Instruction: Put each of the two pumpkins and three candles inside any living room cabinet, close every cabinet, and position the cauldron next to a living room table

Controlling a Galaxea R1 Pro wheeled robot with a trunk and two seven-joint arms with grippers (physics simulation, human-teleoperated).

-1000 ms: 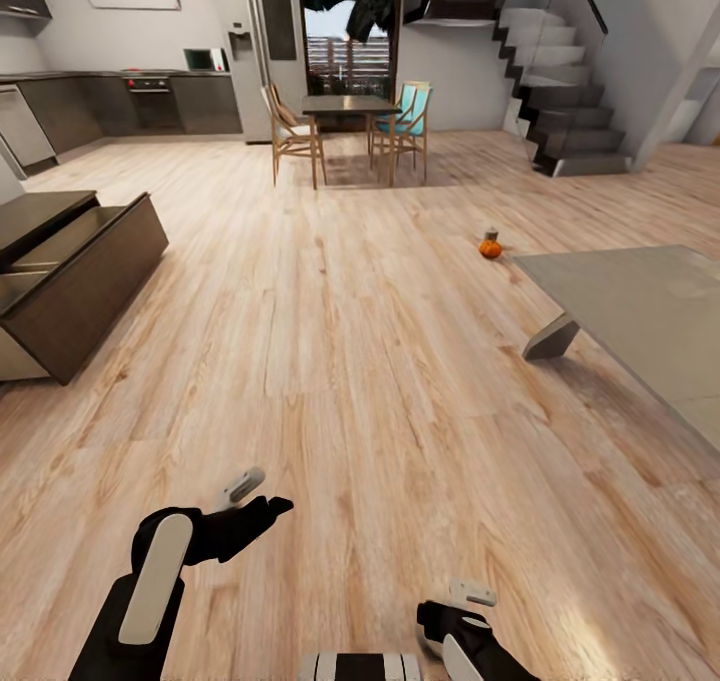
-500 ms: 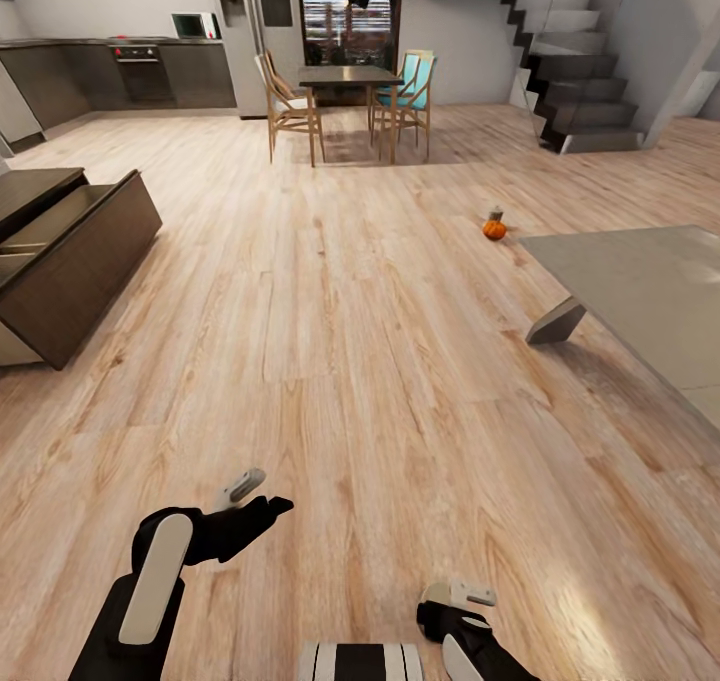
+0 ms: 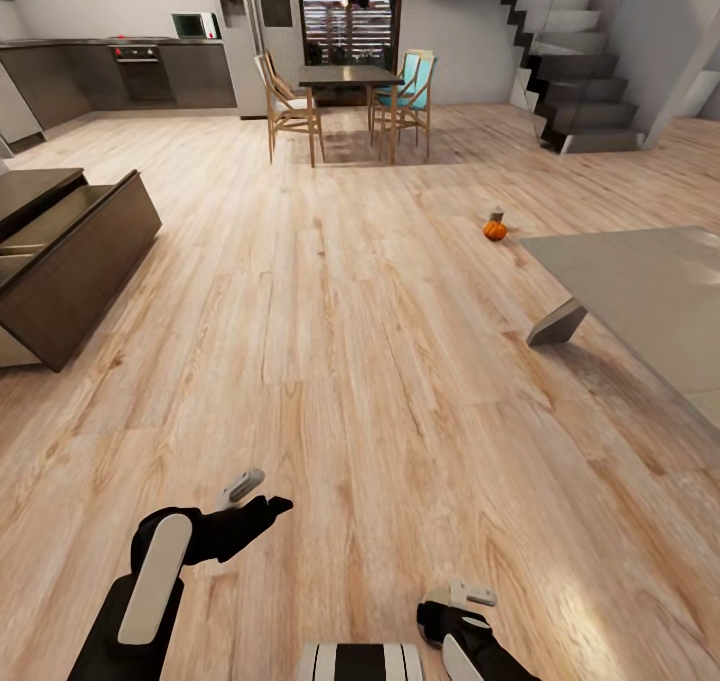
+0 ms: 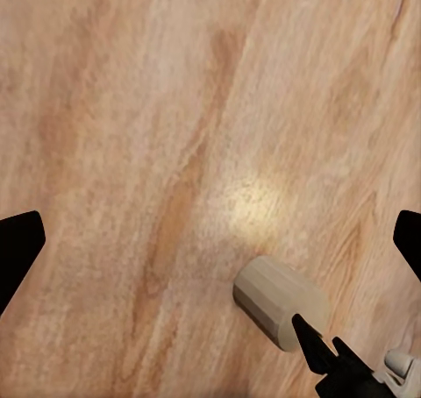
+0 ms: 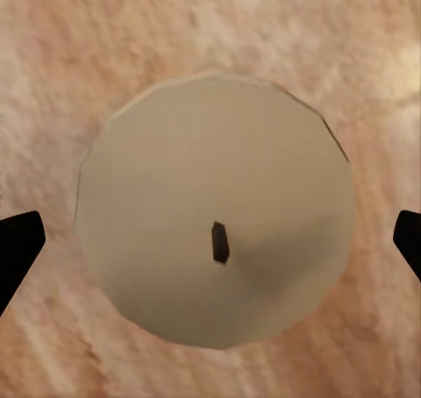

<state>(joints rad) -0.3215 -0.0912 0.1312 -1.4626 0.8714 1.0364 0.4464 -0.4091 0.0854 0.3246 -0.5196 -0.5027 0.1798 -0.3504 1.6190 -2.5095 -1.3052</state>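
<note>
Wide wood floor (image 3: 360,341) of an open-plan living rm, seen from behind a two-armed robot. Both arms are low and close to its body.

R gripper (image 5: 210,245): fingers spread wide and pointing straight down. A stubby beige candle (image 5: 215,196) stands upright on the floor right below it. The wrist cam looks down on the candle's round top, with the dark wick near centre. The black fingertips (image 5: 19,245) sit out to either side, with floor showing between each tip and the candle. Nothing is gripped yet. The candle's long axis is vertical, in line w/ the gripper's approach, so a straight drop and squeeze looks like the move.

L gripper (image 3: 256,495): also spread and empty, hanging over bare floor. Its wrist cam catches the same candle off to one side, so the R arm is clearly the nearer one.

Landmark is the grey coffee table (image 3: 640,291). This candle is on the robot's side of it, well apart. A pumpkin (image 3: 494,230) sits on the floor just off the table's far corner. A second candle (image 3: 495,214) is just behind it; contact can't be told. The dark cabinet (image 3: 80,271) lies well across the floor from the table, opposite side, its top drawer pulled out.
</note>
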